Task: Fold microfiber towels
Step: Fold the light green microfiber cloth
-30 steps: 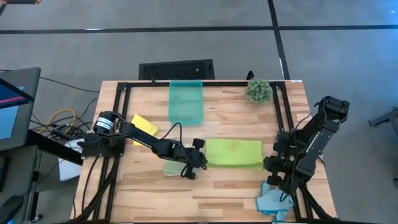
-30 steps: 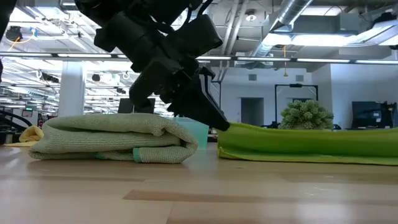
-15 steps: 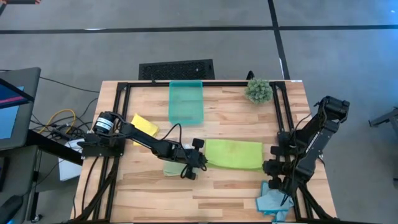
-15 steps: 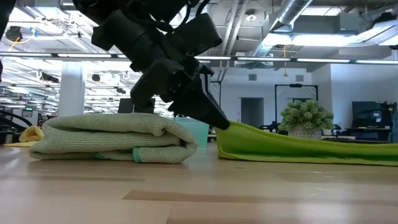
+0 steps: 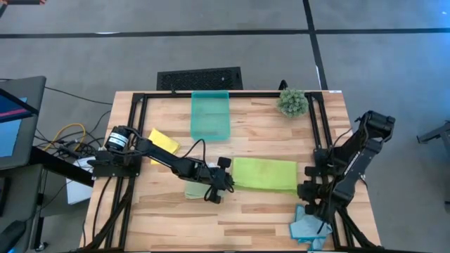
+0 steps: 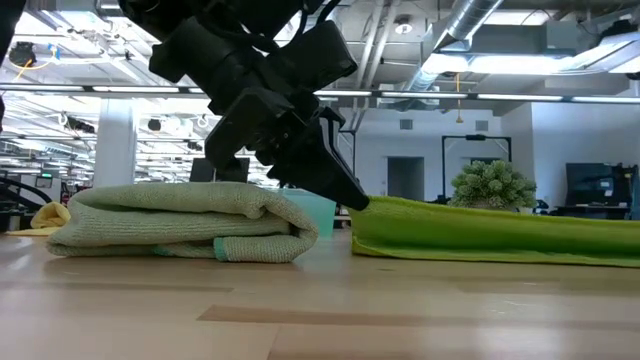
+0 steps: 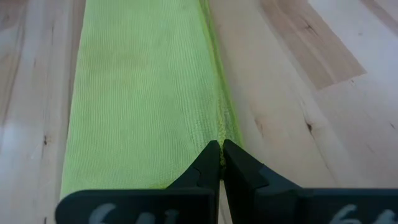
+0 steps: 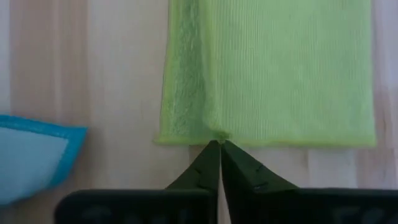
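Folding the lime towel lengthwise, by the look of it: already doubled into a band and lying flat at mid-bench, between the two arms. Pinching its left end with the left gripper, fingers pressed together on the folded edge; meeting its right hem with the right gripper, fingers pressed almost together there. Probably calling next for letting go at both ends, or for carrying one end across to the other for a second fold, keeping the edges lined up. Getting from the low view what the high view hides: the pale green towel already folded into a thick bundle just left of the lime one, and the lime band resting down on the bench. Getting from both the high and low views the yellow towel at far left. Finding the blue towel at the near right corner, crumpled and not yet folded, beside the right arm.
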Controlling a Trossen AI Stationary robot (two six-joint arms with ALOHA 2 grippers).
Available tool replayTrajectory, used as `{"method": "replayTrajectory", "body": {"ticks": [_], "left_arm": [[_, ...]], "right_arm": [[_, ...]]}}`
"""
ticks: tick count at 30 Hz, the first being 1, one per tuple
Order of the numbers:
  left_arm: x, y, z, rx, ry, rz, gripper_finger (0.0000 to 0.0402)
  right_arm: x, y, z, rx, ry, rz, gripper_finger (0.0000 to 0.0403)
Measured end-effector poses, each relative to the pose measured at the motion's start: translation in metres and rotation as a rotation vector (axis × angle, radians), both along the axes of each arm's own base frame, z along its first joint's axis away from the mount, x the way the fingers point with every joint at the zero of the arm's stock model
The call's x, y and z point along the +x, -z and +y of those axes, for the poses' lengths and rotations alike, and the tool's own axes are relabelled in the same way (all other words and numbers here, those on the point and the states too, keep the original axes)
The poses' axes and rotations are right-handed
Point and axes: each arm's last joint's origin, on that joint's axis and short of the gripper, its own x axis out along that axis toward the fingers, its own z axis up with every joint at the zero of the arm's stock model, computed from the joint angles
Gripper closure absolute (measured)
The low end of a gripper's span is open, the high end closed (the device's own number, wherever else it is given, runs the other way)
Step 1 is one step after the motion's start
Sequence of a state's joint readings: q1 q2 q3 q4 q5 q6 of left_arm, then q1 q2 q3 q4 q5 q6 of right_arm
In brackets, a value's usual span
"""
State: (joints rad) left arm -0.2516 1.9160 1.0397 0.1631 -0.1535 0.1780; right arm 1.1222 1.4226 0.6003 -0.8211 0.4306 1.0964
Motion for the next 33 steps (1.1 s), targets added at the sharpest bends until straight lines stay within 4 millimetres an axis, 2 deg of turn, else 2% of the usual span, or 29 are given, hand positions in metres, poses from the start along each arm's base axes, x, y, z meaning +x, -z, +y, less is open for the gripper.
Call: {"method": "replayTrajectory", "body": {"ticks": [6, 12, 17, 24, 28, 33], "left_arm": [[0.0, 0.0, 0.0, -0.001, 0.0, -0.003, 0.0401], [0.001, -0.001, 0.0, -0.004, -0.001, -0.01, 0.0401], [0.001, -0.001, 0.0, -0.005, -0.002, -0.01, 0.0401], [0.001, -0.001, 0.0, -0.005, -0.001, -0.01, 0.0401], [0.001, -0.001, 0.0, -0.008, 0.002, -0.009, 0.0401], [0.0, -0.001, -0.002, -0.02, 0.012, -0.005, 0.0401]], "right_arm": [[0.004, -0.002, -0.001, 0.066, 0.052, 0.112, 0.0304], [0.015, -0.016, 0.001, 0.105, 0.009, 0.063, 0.0285], [0.028, -0.02, -0.009, 0.083, 0.074, -0.008, 0.0318], [0.044, -0.019, -0.017, 0.172, 0.094, 0.085, 0.0391], [0.043, -0.017, -0.016, 0.207, 0.091, 0.122, 0.0388], [0.039, -0.002, -0.019, 0.255, 0.084, 0.118, 0.0382]]}}
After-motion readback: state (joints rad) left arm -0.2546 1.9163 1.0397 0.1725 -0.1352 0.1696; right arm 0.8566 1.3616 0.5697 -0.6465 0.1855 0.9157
